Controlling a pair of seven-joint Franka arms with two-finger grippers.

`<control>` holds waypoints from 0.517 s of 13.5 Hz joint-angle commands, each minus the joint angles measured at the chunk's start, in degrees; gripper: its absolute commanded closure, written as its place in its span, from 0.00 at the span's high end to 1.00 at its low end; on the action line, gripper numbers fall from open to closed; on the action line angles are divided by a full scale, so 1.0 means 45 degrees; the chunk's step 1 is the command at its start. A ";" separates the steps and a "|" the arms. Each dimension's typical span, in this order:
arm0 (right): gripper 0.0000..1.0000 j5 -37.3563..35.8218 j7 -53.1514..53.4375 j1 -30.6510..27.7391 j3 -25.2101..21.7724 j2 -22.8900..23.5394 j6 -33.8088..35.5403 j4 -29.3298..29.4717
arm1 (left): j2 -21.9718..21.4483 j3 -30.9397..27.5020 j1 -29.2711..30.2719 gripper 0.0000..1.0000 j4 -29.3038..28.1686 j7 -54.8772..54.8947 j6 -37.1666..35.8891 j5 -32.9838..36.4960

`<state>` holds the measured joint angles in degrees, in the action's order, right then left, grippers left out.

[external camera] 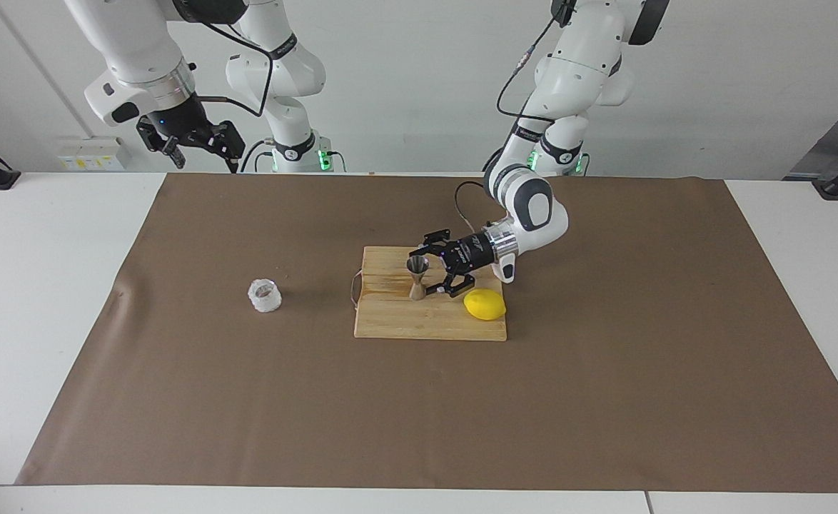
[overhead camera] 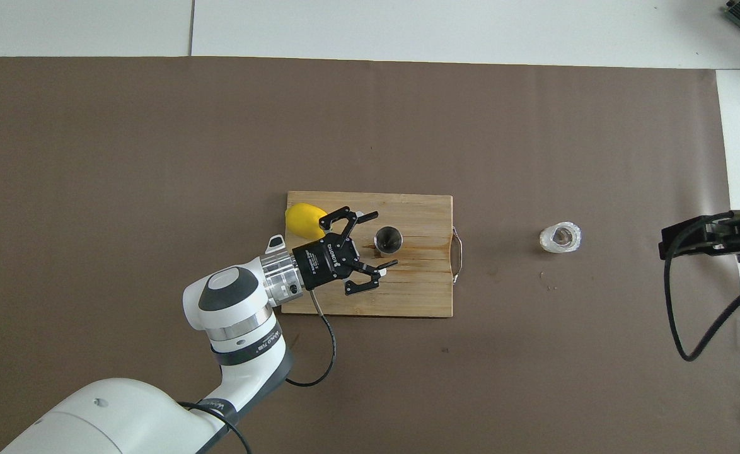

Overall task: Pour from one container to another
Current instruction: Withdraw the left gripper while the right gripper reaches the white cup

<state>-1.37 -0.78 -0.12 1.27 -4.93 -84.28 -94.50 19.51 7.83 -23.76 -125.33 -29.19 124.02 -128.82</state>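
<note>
You see the steel jigger (external camera: 417, 278) (overhead camera: 388, 239) standing upright on the wooden cutting board (external camera: 397, 321) (overhead camera: 420, 290), mouth up. Your clear faceted cup (external camera: 264, 295) (overhead camera: 560, 238) sits upright on the brown mat, well apart from the board toward the right arm's end.

shiny steel jigger (external camera: 417, 278) on grained wooden board (external camera: 397, 321) (matt brown paper (external camera: 604, 371) beneath)

Jigger (external camera: 417, 278) and lemon (external camera: 485, 304) on board (external camera: 390, 325) (cup (external camera: 264, 295) well apart).

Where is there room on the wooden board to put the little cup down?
The board's handle end, past the jigger, is bare, and so is its strip nearest the robots. Around the jigger it is crowded: the open left gripper and the lemon sit there. The cup stands alone on the mat.
</note>
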 commanded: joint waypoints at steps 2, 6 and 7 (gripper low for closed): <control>1.00 0.0810 -0.2242 0.0006 -0.0049 -0.0993 -0.1676 -0.1946 | -0.0369 -0.0138 -0.0111 1.00 -0.0292 -0.0076 0.0564 -0.0124; 1.00 0.1008 -0.4800 0.0006 -0.0049 -0.1579 -0.3181 -0.3566 | -0.0740 -0.0157 0.0045 1.00 -0.0371 -0.0737 0.0955 0.0926; 1.00 0.1028 -0.5677 0.0006 -0.0049 -0.1677 -0.3552 -0.3899 | -0.0857 -0.0158 0.0200 1.00 -0.0351 -0.1340 0.0936 0.1685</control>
<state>1.66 -19.72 -0.06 1.29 -9.17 -96.42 -106.46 18.55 7.40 -23.59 -125.34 -30.77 127.14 -125.64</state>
